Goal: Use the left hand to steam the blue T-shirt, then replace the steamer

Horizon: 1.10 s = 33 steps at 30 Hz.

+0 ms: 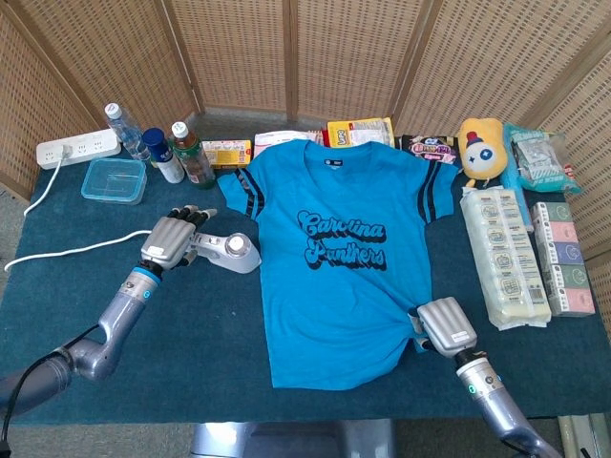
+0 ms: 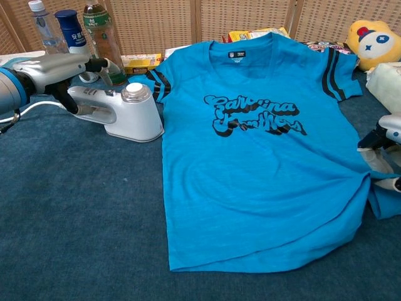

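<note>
Woven rattan screens [image 1: 353, 48] backed a table covered in dark blue cloth [image 1: 191, 334]. In the head view, the bright blue T-shirt with dark lettering [image 1: 334, 258] lay flat at the centre, collar toward the screens. Just beside its sleeve lay the white handheld steamer with a round silver cap [image 1: 229, 250], its white cord [image 1: 67, 253] trailing off toward the table's edge. The left hand [image 1: 174, 240] lay over the steamer's handle, fingers draped forward; whether they had closed around it could not be told. The right hand [image 1: 442, 326] held the shirt's lower hem, where the fabric bunched; its fingers were hidden under its back. Bottles [image 1: 177, 153], a clear blue-lidded box [image 1: 113, 179], a white power strip [image 1: 76, 148], snack packs [image 1: 520, 253] and a yellow plush toy [image 1: 480, 148] ringed the table.

In the chest view, the left hand [image 2: 59, 70] sat atop the steamer's [image 2: 119, 113] handle, thumb reaching down its side. The right hand [image 2: 383, 147] pinched the gathered hem of the T-shirt [image 2: 250, 163].
</note>
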Each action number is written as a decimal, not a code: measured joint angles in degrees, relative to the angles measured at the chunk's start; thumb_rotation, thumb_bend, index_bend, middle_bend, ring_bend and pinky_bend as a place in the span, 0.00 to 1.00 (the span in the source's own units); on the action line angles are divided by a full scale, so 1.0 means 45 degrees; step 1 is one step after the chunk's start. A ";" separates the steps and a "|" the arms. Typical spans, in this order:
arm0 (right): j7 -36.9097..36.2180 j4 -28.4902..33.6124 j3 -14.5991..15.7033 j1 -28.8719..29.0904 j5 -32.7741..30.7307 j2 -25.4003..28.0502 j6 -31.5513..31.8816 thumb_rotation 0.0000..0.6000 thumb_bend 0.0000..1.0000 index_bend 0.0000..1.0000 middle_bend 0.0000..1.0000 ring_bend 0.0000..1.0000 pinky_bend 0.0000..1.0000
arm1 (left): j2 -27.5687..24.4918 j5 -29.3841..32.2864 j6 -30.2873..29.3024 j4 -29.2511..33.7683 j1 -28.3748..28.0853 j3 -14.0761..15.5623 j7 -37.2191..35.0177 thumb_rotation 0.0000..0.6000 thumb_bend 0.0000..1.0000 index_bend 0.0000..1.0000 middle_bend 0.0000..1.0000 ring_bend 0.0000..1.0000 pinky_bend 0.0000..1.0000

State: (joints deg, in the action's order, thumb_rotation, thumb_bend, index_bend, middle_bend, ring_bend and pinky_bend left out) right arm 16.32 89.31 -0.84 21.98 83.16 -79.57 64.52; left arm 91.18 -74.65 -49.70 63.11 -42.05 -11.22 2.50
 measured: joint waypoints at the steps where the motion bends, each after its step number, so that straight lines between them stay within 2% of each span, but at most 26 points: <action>1: -0.0007 -0.0002 -0.0003 0.0001 -0.0014 -0.0002 -0.0002 1.00 0.52 0.72 0.69 0.77 0.91 | 0.0117 -0.0012 0.0043 -0.0162 -0.0069 -0.0002 -0.0080 1.00 0.32 0.11 0.25 0.13 0.19; 9: -0.0007 0.0025 -0.0012 0.0004 -0.0155 0.0058 -0.0034 1.00 0.52 0.71 0.69 0.77 0.91 | 0.1106 -0.0167 0.0266 -0.1655 -0.0568 -0.0044 -0.1260 1.00 0.33 0.11 0.25 0.13 0.19; 12: 0.0036 0.0051 -0.0032 0.0014 -0.0221 0.0068 -0.0046 1.00 0.52 0.72 0.69 0.77 0.91 | 0.1542 -0.0261 0.0289 -0.2282 -0.0766 -0.0095 -0.1917 1.00 0.35 0.15 0.25 0.17 0.25; 16: 0.0060 0.0099 -0.0055 0.0001 -0.0288 0.0101 -0.0010 1.00 0.52 0.72 0.69 0.77 0.91 | 0.2099 -0.0451 0.0163 -0.3018 -0.0997 -0.0147 -0.2690 1.00 0.39 0.33 0.35 0.31 0.40; 19: 0.0027 0.0160 -0.0080 -0.0011 -0.0348 0.0168 0.0010 1.00 0.52 0.72 0.69 0.77 0.91 | 0.2397 -0.0584 0.0184 -0.3583 -0.1176 -0.0106 -0.2952 1.00 0.40 0.42 0.43 0.38 0.45; 21: 0.0028 0.0190 -0.0094 -0.0016 -0.0372 0.0201 0.0027 1.00 0.52 0.72 0.69 0.77 0.91 | 0.2570 -0.0629 0.0215 -0.3911 -0.1276 -0.0085 -0.3086 1.00 0.42 0.50 0.54 0.48 0.51; 23: 0.0042 0.0240 -0.0111 -0.0027 -0.0414 0.0238 0.0054 1.00 0.52 0.72 0.69 0.77 0.91 | 0.2667 -0.0629 0.0318 -0.4094 -0.1341 -0.0069 -0.3296 1.00 0.43 0.56 0.65 0.59 0.61; 29: 0.0032 0.0291 -0.0165 -0.0022 -0.0493 0.0247 0.0086 1.00 0.52 0.72 0.70 0.77 0.91 | 0.2465 -0.0688 0.0741 -0.3855 -0.1310 0.0149 -0.4273 1.00 0.43 0.68 0.75 0.69 0.74; 33: 0.0016 0.0266 -0.0178 0.0023 -0.0506 0.0212 0.0031 1.00 0.52 0.72 0.70 0.77 0.91 | 0.2022 -0.0849 0.0820 -0.3334 -0.1140 0.0371 -0.5052 1.00 0.43 0.69 0.77 0.70 0.77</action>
State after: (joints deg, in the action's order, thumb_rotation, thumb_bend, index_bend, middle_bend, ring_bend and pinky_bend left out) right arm 16.39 90.51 -1.64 22.09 80.88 -78.62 64.66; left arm 100.28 -78.47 -46.01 48.11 -47.18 -9.56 -20.23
